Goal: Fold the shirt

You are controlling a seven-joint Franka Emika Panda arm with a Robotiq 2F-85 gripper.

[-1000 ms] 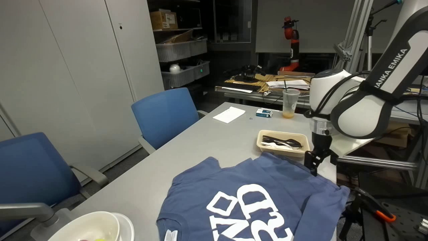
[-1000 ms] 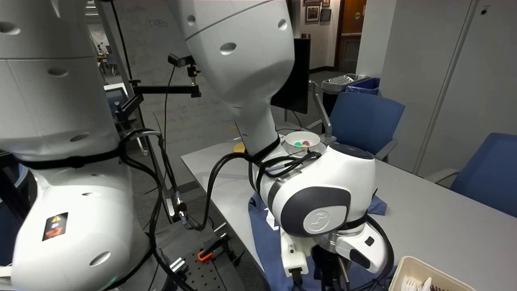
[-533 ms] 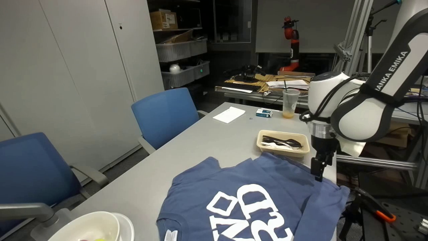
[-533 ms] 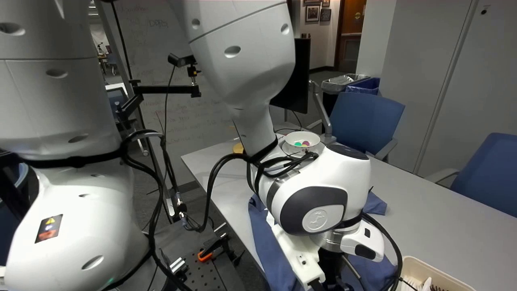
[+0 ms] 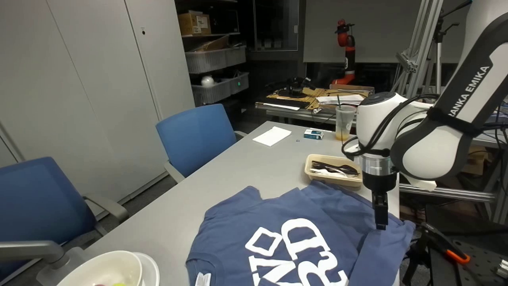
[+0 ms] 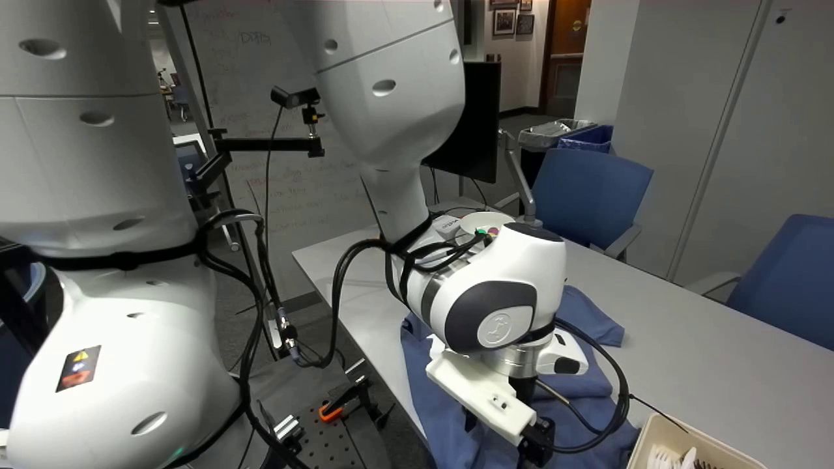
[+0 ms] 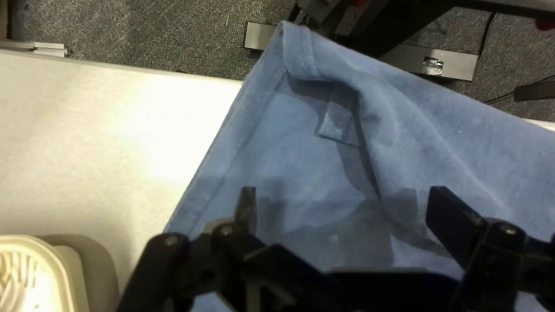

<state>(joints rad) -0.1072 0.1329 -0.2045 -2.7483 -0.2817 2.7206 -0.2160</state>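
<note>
Gripper [image 7: 345, 197] was shifted away from tray [image 5: 327, 181], jaws spread over shirt [image 5: 293, 238] on table [image 5: 238, 174]; hem corner [image 7: 299, 50] draped past edge, open room seen toward chairs [image 5: 198, 137]; collar [image 5: 207, 257], long axis aimed toward bowl [image 5: 103, 264].

On the smooth grey table [image 5: 254, 171], a cream rectangular box [image 5: 331, 180] holds black and white plastic cutlery [image 5: 337, 168]; farther along are a clear plastic cup [image 5: 344, 119], a small blue-and-white carton [image 5: 313, 134] and a flat white paper sheet [image 5: 272, 136]. Well apart, a round white bowl [image 5: 129, 266] partly hides a round white plate [image 5: 152, 274], and two blue-backed office chairs [image 5: 197, 139] line one side.
</note>
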